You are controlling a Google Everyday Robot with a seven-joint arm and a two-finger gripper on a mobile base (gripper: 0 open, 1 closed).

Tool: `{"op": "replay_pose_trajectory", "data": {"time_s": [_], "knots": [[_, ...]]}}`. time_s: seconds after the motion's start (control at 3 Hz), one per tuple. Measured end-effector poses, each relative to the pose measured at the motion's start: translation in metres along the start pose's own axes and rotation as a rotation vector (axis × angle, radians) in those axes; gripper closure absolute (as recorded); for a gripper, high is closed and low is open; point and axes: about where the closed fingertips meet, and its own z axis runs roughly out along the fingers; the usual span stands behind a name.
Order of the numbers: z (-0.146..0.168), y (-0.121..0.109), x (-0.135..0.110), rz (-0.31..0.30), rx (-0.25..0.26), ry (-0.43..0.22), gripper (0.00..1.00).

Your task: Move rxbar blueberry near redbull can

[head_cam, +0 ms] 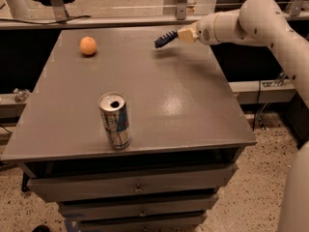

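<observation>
The end effector [179,34] is clenched on the rxbar blueberry [165,38], over the far right of the tabletop [183,98].
The redbull can [115,121] stands upright near the front edge, well apart; an orange [88,46] lies far left.

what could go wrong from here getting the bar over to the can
The gripper holds the rxbar blueberry by one end above the far side of the table, so it might slip out on the way. The redbull can stands upright near the front edge; a low approach could tip it off.
</observation>
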Motion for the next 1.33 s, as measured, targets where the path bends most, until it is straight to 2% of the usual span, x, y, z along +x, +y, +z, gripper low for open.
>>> {"op": "replay_pose_trajectory", "data": {"time_s": [0.33,0.67,1.0,1.33], "knots": [[-0.029,0.038,0.007,-0.003,-0.017,0.002,1.0],[-0.053,0.086,0.025,-0.015,-0.057,0.04,1.0],[-0.053,0.086,0.025,-0.015,-0.057,0.04,1.0],[-0.058,0.096,0.027,-0.057,-0.08,0.067,1.0]]}}
